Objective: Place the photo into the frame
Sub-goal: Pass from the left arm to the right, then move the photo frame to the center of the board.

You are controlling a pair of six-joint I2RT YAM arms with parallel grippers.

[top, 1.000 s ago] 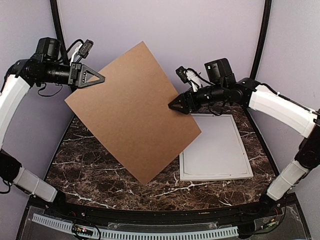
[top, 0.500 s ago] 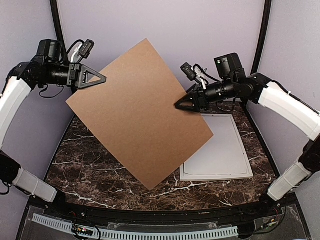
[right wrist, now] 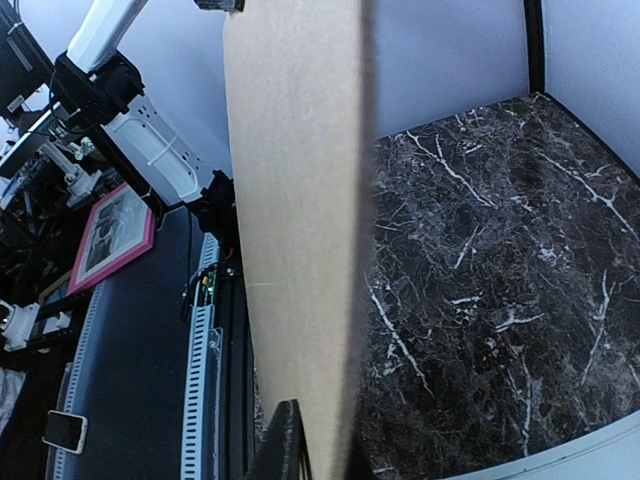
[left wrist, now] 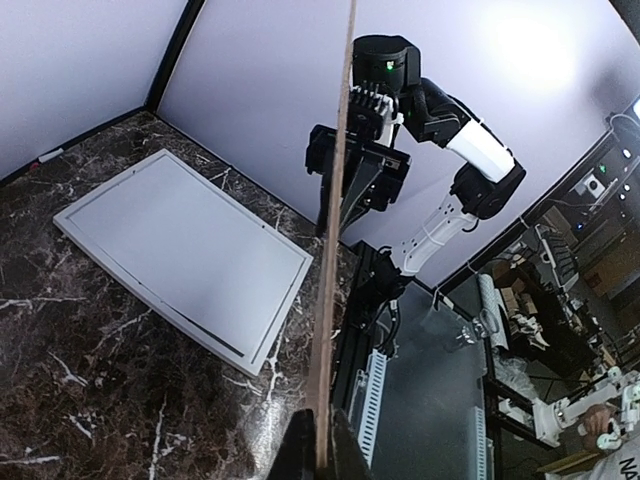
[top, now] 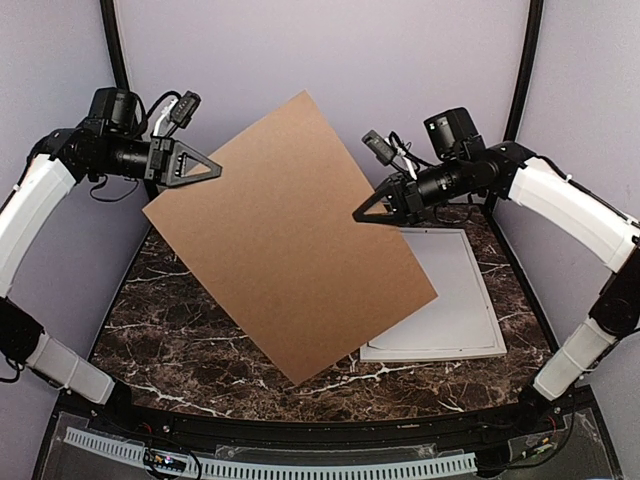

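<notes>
A large plain brown board [top: 290, 240] hangs tilted in the air above the table, one corner pointing down. My left gripper [top: 215, 168] is shut on its upper left edge; in the left wrist view the fingers [left wrist: 320, 455] pinch the thin edge of the board [left wrist: 335, 250]. My right gripper [top: 360, 214] is shut on the opposite edge, and the board [right wrist: 300, 200] runs up from between its fingers [right wrist: 315, 450]. The white thin-bordered frame [top: 432, 353] lies flat at the right of the table, partly under the board, with a pale blank surface inside it [left wrist: 150, 295]. The photo is off the table.
The dark marble table [top: 200, 330] is walled by purple panels with black posts at the back corners. A black rail and a perforated white strip run along its near edge [top: 300, 465]. A pink-framed picture [right wrist: 110, 235] lies off the table.
The right gripper's jaws have closed onto the board's right edge. Both arms and the board have shifted a little to the right, and the board's lower right corner now covers more of the frame.
</notes>
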